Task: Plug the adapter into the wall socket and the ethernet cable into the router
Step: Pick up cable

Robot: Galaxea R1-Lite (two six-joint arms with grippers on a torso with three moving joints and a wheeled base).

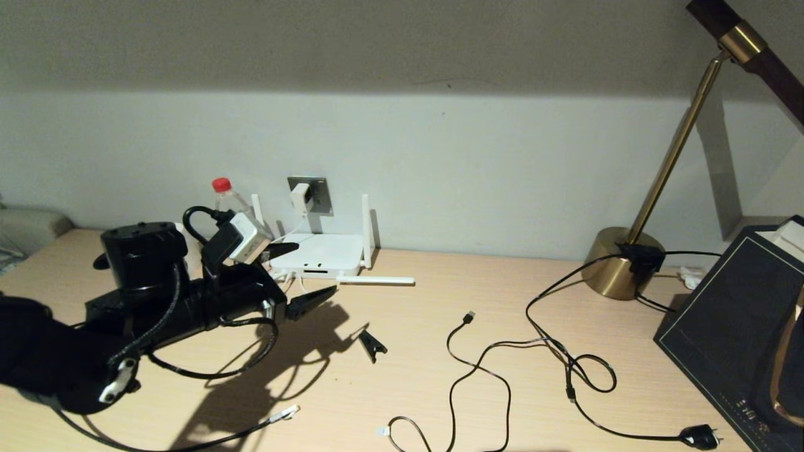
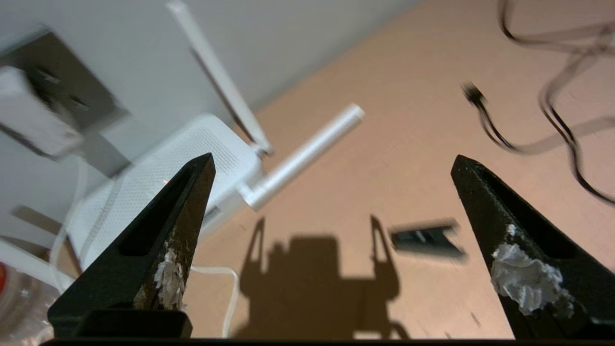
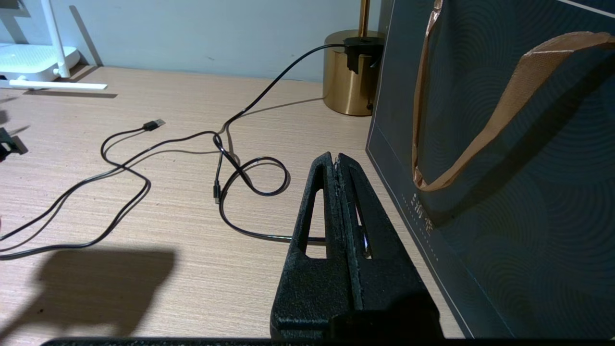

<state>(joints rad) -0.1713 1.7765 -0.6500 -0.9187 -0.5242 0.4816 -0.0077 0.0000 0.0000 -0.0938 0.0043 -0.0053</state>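
Small white cube adapter (image 1: 301,198) already seated in grey metallic wall socket (image 1: 318,194) beyond wide-open, empty left hand (image 1: 300,277); next, reaching back for thick black ethernet cable's clear connector (image 1: 284,414) to feed into flat white router (image 1: 321,254); right hand (image 3: 337,161) closed, parked.
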